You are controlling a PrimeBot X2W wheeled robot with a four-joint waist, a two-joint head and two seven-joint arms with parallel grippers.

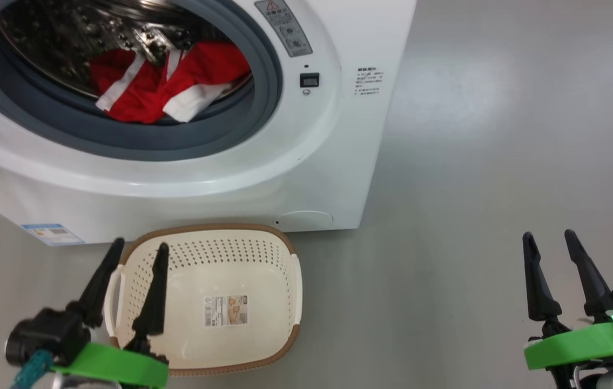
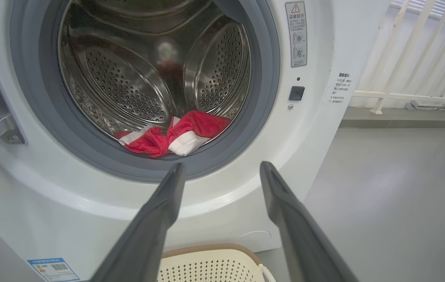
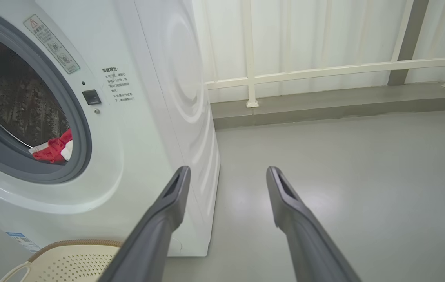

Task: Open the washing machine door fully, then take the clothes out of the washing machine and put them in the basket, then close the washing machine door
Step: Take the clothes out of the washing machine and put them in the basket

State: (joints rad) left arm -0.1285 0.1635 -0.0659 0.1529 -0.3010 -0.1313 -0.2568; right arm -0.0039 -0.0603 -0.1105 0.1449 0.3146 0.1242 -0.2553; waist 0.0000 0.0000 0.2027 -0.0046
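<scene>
- A smooth grey floor [image 1: 500, 162] with a dull sheen; a pale patch of reflected light [image 1: 446, 92] lies on it.
- A white railing [image 3: 324, 72] of slim upright posts and one long horizontal bar runs along the far side of the floor.
- The railing's posts stand on a low grey kerb [image 3: 324, 105], raised a step above the floor.
- Behind the railing, a white wall [image 3: 304, 31] with vertical ribs.
- A dark upright post [image 3: 406, 43] at the far end of the railing.
</scene>
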